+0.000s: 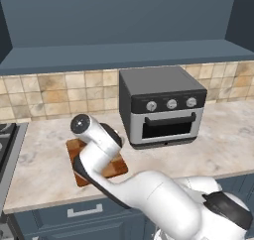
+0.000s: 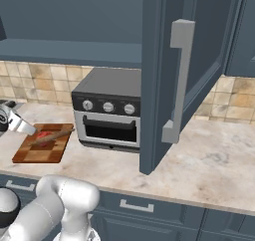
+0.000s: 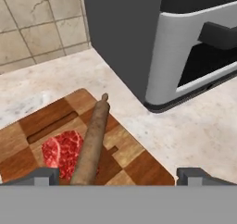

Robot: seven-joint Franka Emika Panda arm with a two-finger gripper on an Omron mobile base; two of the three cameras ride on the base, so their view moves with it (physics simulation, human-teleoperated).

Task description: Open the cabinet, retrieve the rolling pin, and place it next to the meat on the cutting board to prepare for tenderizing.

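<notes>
you'll find the rolling pin (image 3: 91, 142) lying on the cutting board (image 3: 134, 160), its long axis running diagonally across the checkered blocks in the hand view, one narrow handle end pointing up toward the toaster oven (image 3: 185, 42) and the other end dropping out of sight at the bottom edge. it's a slim brown wooden cylinder, lighter along its top side. it lies right against the meat (image 3: 62, 151), a red lumpy chunk, and seems to overlap its edge. from the right base view you see the rolling pin (image 2: 52, 136) as a thin brown bar angled across the board (image 2: 37, 153) with the meat (image 2: 44, 135) under it. your gripper (image 3: 118, 176) hangs just above the board with its fingers spread fully apart and nothing held between them. the cabinet (image 2: 184, 60) door stands swung open over the counter (image 2: 209, 160).
</notes>
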